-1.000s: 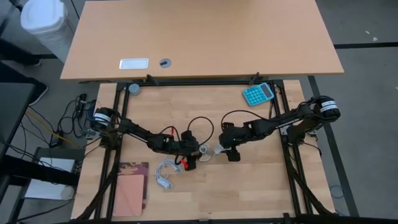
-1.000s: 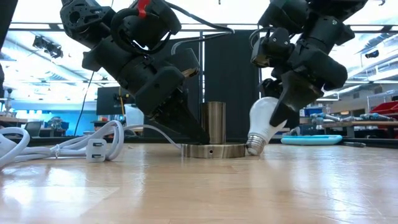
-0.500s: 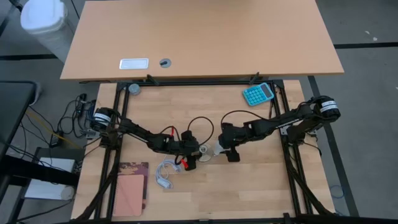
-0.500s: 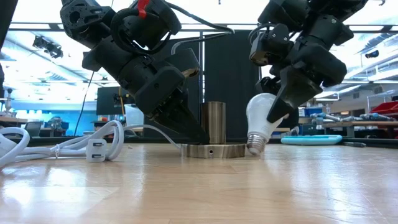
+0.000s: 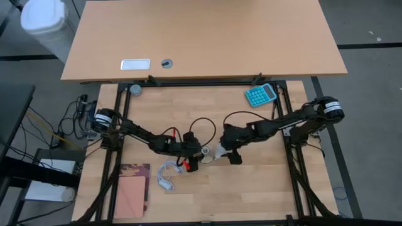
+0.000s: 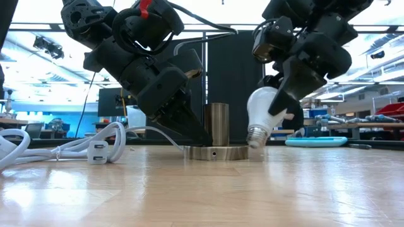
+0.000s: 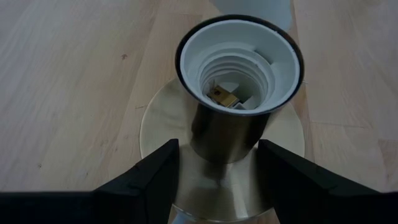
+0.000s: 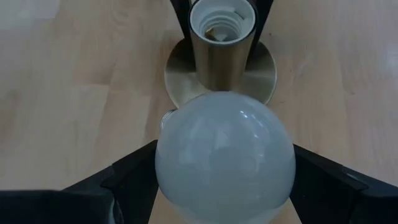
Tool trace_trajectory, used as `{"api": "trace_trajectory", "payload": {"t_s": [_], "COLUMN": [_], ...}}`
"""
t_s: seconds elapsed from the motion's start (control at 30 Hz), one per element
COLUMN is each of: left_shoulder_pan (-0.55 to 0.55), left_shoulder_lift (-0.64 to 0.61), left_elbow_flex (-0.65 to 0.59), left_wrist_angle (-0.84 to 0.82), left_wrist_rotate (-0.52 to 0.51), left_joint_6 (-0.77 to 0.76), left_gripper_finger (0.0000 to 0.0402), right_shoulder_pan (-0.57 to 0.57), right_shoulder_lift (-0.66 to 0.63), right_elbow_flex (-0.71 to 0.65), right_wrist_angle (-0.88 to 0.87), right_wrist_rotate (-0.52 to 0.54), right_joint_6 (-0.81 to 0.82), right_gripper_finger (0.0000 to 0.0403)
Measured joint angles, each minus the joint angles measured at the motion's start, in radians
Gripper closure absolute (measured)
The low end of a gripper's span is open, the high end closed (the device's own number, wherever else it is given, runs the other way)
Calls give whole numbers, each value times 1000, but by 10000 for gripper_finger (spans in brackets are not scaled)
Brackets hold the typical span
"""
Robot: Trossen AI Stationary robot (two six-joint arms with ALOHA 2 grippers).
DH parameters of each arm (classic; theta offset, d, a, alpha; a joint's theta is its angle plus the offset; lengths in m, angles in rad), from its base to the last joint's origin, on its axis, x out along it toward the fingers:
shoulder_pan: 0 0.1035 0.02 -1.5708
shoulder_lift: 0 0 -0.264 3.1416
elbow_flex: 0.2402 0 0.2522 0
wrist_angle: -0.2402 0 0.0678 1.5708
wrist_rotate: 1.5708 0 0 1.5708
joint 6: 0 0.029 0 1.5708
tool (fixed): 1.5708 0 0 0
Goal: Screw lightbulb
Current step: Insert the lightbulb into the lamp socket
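The white lightbulb (image 6: 262, 113) hangs in my right gripper (image 6: 281, 113), tilted, its silvery screw cap (image 6: 255, 135) pointing down just above the rim of the brass socket's base disc (image 6: 214, 152). The socket's upright tube (image 6: 219, 123) stands open-topped beside it; its white threaded inside shows in the left wrist view (image 7: 239, 74). My left gripper (image 7: 217, 168) comes down slanting at the socket, its fingers on either side of the tube's foot. In the high view the socket (image 5: 205, 152) and the bulb (image 5: 217, 151) sit mid-table between both arms. My left gripper has the socket's tube near its foot (image 7: 224, 146) between its two fingers (image 7: 149, 174), slanting down from the table's left. The fingertips reach the base disc (image 6: 201, 144). The socket stands upright on the table. My right gripper pinches the bulb's rounded globe (image 8: 224, 155) between its two fingers (image 8: 130, 177), slanting down from the table's right. The bulb is lifted clear of the table, tilted, cap lowest and toward the socket.
A white cord with a plug (image 6: 95, 151) lies on the table's left of the socket, also in the high view (image 5: 166, 172). A pink notebook (image 5: 130, 196) lies near left, a blue calculator (image 5: 260, 94) far right. A second tabletop (image 5: 207, 37) lies beyond the far edge.
My right gripper has risen and moved a little toward the socket with the bulb. The bulb's cap, which rested on the table beside the base disc, is now lifted clear and hangs over the disc's rim.
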Motion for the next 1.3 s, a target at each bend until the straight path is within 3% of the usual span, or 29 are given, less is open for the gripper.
{"api": "trace_trajectory", "payload": {"t_s": [0.2, 0.43, 0.8, 1.3], "left_shoulder_pan": [1, 11, 44, 39], "left_shoulder_lift": [0, 2, 2, 2], "left_elbow_flex": [0, -1, 0, 0], "left_wrist_angle": [0, 72, 171, 163], "left_wrist_rotate": [15, 24, 18, 28], "left_joint_6": [-37, -37, 18, 147], "left_gripper_finger": [176, 176, 176, 207], "right_shoulder_pan": [1, 29, 55, 55], "right_shoulder_lift": [-98, -182, -170, -170], "right_elbow_flex": [1, 91, 206, 213], "right_wrist_angle": [-6, -190, -300, -308], "right_wrist_rotate": [20, 166, 238, 240], "right_joint_6": [-4, -66, -86, -60], "right_gripper_finger": [97, 97, 97, 97]}}
